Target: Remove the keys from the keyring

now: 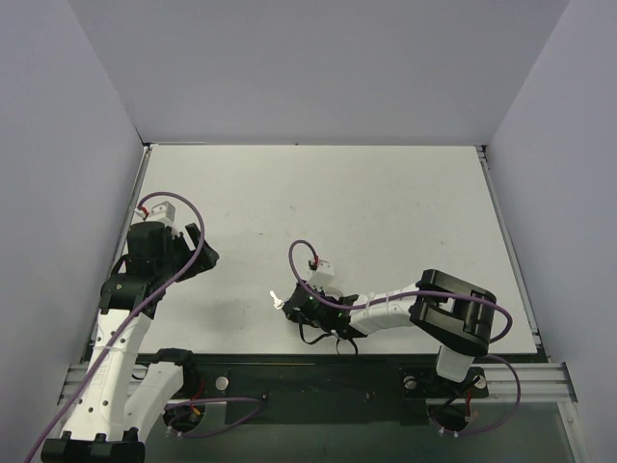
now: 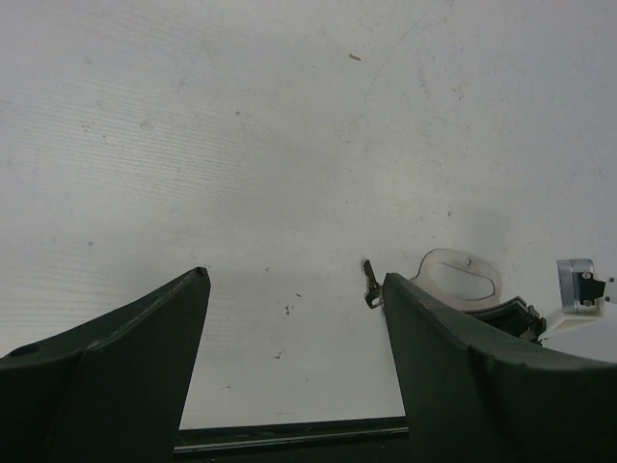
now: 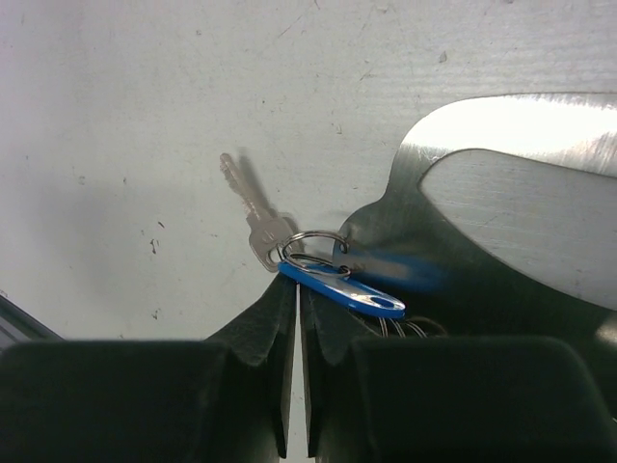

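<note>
My right gripper is low over the table near its front middle. Its jaws are shut to a thin slit, pinching the end of the blue key tag. The plain silver key hangs from a small wire ring and lies on the table beyond the fingertips. The pale oval keyring lies to the right, joined to them. In the left wrist view the silver key and the oval keyring show beside the right finger. My left gripper is open and empty at the table's left.
Grey walls close in the white table on three sides. A metal rail with the arm bases runs along the near edge. Purple cables loop from both arms. The right arm's elbow sits at the front right.
</note>
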{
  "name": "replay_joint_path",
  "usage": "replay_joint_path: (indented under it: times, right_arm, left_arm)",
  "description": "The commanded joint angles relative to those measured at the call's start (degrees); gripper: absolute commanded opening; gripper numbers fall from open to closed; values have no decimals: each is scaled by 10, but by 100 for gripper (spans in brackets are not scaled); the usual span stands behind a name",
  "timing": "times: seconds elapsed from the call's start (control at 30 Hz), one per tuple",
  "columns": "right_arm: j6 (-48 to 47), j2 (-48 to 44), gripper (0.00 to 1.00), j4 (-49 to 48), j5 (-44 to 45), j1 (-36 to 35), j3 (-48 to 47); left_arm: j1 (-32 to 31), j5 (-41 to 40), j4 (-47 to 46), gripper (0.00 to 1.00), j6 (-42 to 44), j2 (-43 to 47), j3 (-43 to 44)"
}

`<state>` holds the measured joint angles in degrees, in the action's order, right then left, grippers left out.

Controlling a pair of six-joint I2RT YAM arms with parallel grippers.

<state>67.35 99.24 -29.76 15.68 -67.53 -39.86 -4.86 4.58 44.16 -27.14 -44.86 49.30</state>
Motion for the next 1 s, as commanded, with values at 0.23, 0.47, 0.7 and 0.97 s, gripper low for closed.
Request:
replay_joint_path:
  times: [0.23, 0.47, 0.7, 0.97]
  right_arm:
    - [-43, -39, 0, 70, 29, -1, 11]
    - [-71, -109, 0, 143, 9, -8, -3]
    - [-89, -150, 0, 163, -66, -10, -17]
    - [-78, -192, 0, 139, -178, -3, -28]
  left_arm:
    - [4, 3, -27, 83, 8, 7, 3]
    - [3, 13, -29, 83, 9, 0, 2]
    - [-27, 33, -24, 83, 7, 21, 4]
    - [-66, 72, 30, 84, -20, 43, 42]
